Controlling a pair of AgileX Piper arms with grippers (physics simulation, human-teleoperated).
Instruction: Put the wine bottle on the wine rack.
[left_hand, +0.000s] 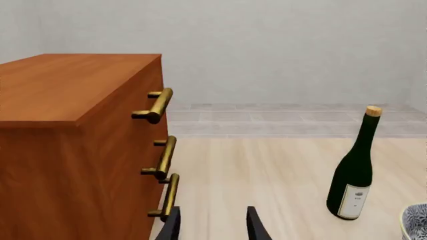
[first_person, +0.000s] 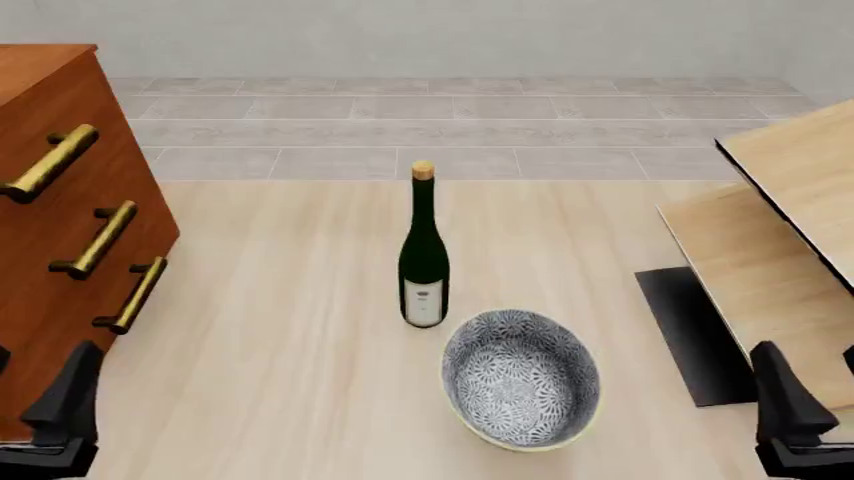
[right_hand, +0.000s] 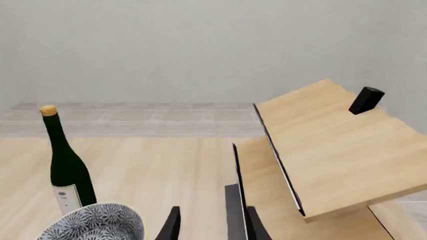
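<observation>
Front view: the wine bottle (first_person: 424, 250) stands alone on the table (first_person: 294, 330), well apart from the wine rack (first_person: 787, 230); nothing is done yet. Both grippers, left (left_hand: 212, 225) and right (right_hand: 210, 225), have open jaws holding nothing; grabbing and moving are left.

wine rack (first_person: 787, 250): cut by front view's right edge | cabinet (first_person: 54, 250): cut at left | both grippers' fingers: only partly in frame

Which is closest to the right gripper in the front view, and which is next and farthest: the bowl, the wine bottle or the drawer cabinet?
From the right gripper:
1. Bowl, just to its left.
2. Wine bottle, behind the bowl, mid-table.
3. Drawer cabinet, far left.
</observation>
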